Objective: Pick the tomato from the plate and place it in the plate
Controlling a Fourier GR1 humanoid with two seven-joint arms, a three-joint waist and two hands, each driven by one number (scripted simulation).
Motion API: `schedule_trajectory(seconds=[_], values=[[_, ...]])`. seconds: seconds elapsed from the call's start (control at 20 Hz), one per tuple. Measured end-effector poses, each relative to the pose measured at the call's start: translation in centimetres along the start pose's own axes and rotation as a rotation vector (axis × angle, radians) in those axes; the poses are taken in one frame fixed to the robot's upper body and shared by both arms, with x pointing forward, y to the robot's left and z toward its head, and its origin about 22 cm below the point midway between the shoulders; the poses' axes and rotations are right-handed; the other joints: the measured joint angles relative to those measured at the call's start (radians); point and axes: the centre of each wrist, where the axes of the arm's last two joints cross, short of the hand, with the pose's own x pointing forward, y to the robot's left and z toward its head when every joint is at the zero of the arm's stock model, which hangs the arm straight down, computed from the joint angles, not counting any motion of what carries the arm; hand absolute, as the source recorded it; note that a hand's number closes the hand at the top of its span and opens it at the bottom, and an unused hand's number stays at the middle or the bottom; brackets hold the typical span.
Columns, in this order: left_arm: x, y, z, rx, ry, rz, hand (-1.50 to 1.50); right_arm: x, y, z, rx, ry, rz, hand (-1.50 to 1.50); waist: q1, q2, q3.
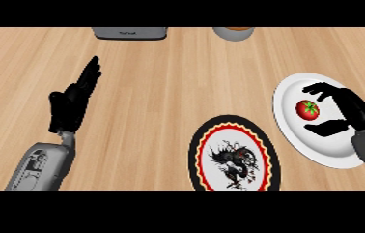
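Where the wooden counter (164, 92) is seen from above, two plates are counted: a plain white plate (299, 140) at the right and a patterned plate (234, 154) with a black rim, a red ring and a dark figure at its middle, just beside it toward the lower centre. One tomato (308, 109), red with a green stem, is found on the white plate, in its upper half. Two hands are counted. The right hand (341, 112) is held over the white plate, its fingers (319, 89) curved above the tomato and its thumb below it, so that the tomato is bracketed between them; whether it is actually touched cannot be told. The left hand (71, 101) is seen at the left, well apart from both plates, open with fingers straight and pointing up.

Two further objects are cut off at the far edge: a grey appliance (130, 32), of which only the base is shown, and a grey round container (234, 33); neither can be identified more closely. The patterned plate is cut off at its lower rim, and the right forearm at the picture's right edge.
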Motion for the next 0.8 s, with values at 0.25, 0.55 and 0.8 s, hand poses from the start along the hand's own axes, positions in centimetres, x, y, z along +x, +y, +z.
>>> schedule_trajectory(seconds=[0.25, 0.55, 0.8], values=[[-0.2, 0.3, 0.3, 0.006, 0.007, -0.003, 0.00, -0.2, 1.3, -1.0, 0.016, -0.021, -0.102, -1.50, -0.004, -0.001, 0.001], [-0.2, -0.4, 0.6, 0.019, 0.013, 0.000, 0.00, -1.0, -0.1, -0.8, -0.097, -0.063, -0.360, -1.50, -0.015, -0.004, 0.000], [0.0, 0.2, 0.8, 0.024, 0.014, 0.000, 0.00, -4.0, -4.2, 1.6, -0.244, -0.015, -0.524, -1.50, -0.018, -0.005, 0.000]])
